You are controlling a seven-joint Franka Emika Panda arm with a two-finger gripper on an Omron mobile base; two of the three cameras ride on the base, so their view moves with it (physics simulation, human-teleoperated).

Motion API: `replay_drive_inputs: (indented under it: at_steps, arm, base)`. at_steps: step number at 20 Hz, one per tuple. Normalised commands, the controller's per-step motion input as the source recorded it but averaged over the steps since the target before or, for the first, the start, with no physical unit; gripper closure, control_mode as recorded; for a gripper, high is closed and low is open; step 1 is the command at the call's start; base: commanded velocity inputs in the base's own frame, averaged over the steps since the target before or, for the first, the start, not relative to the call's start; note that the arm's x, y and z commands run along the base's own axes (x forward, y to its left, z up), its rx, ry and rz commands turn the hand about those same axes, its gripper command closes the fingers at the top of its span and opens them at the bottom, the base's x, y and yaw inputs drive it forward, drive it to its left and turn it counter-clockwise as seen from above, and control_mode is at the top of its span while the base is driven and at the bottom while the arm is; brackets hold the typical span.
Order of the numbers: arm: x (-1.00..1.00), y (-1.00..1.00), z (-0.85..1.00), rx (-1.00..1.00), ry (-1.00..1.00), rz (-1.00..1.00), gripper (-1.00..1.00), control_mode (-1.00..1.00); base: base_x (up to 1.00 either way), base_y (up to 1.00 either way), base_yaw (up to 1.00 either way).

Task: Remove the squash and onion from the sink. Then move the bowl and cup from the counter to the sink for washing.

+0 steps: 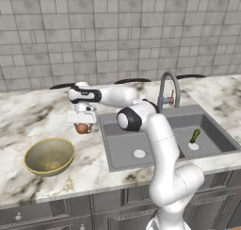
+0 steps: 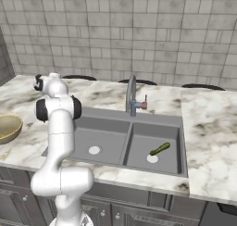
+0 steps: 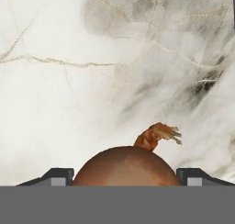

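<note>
Onion (image 1: 83,128): round, reddish-brown, between the jaws above the marble table (image 1: 28,116), just left of the sink (image 1: 141,168); in the hand view (image 3: 125,165) dry tuft points up and to the right, away from the fingertips.
Jaws (image 1: 82,125): spread wide, one dark fingertip (image 3: 57,175) on each side of the onion, close against its flanks; cannot tell whether pressed on it or just let go.
Squash (image 1: 194,136): slim, dark green, in the right basin; long axis slanted, one end on the white drain hole, other end toward the back right corner; in the right base view (image 2: 159,149) runs from the drain up to the right.
Bowl (image 1: 49,156): olive-gold, upright on the table near the front edge, left of the sink, well apart from the onion.
Open room: bare marble under and left of the onion; left basin bare save its drain; wide table right of the sink.
Faucet (image 1: 167,90): at the sink's back rim, between the basins.
</note>
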Motion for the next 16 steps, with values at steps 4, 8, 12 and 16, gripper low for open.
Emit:
replay_drive_inputs:
  at_steps: [4, 8, 12, 16]
  arm:
    - [0.00, 0.14, -0.23, -0.08, 0.00, -0.05, 1.00, -1.00]
    - [0.00, 0.15, -0.25, -0.11, 0.00, -0.05, 1.00, -1.00]
    - [0.00, 0.09, -0.27, -0.10, 0.00, -0.06, 1.00, -1.00]
    - [0.00, 0.00, -0.23, -0.05, 0.00, -0.09, 1.00, -1.00]
  base:
    - [0.00, 0.00, 0.00]
    - [0.00, 0.00, 0.00]
    - [0.00, 0.00, 0.00]
    - [0.00, 0.00, 0.00]
